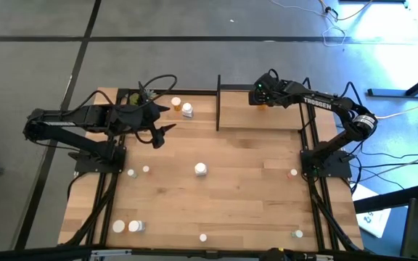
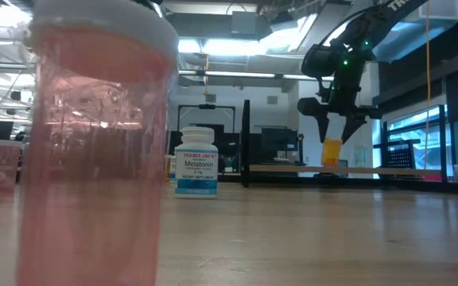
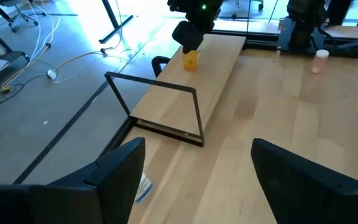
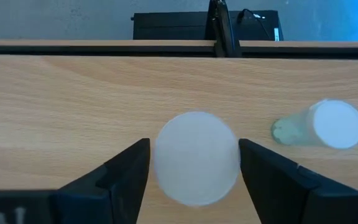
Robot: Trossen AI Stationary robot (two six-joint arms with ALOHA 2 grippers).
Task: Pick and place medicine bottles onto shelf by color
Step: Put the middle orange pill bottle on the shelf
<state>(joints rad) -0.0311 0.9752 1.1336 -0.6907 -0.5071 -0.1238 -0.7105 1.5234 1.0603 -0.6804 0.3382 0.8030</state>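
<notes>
**Over the shelf, fingers stand either side of an orange bottle**

At the left side of the table, the left gripper (image 1: 162, 135) hangs over bare wood with its fingers (image 3: 114, 180) spread wide and nothing between them. Just beyond its tips lies the table top, where an orange bottle (image 1: 175, 103) and a white bottle (image 1: 187, 110) stand close together. A small green plant (image 1: 133, 96) sits at the table's far left corner, beside this arm's wrist.

Behind the left gripper, toward the near edge of the table, loose medicine bottles are scattered well apart. The white Melatonin bottle (image 2: 196, 163) stands upright near the middle of the table. In the low view a pink bottle (image 2: 94, 151) fills the foreground.

Past the black divider post (image 1: 218, 101), the right gripper (image 1: 264, 100) points down onto the shelf. Directly under it a second orange bottle (image 2: 332, 152) stands upright on the board. Its white cap (image 4: 196, 157) sits between the two fingers (image 4: 126, 177). They are set only slightly wider than the cap, with a thin strip of wood showing on one side, so they look parted around it rather than clamped. Just beside that gripper's outer finger, a pale green bottle (image 4: 319, 127) stands upright.
</notes>
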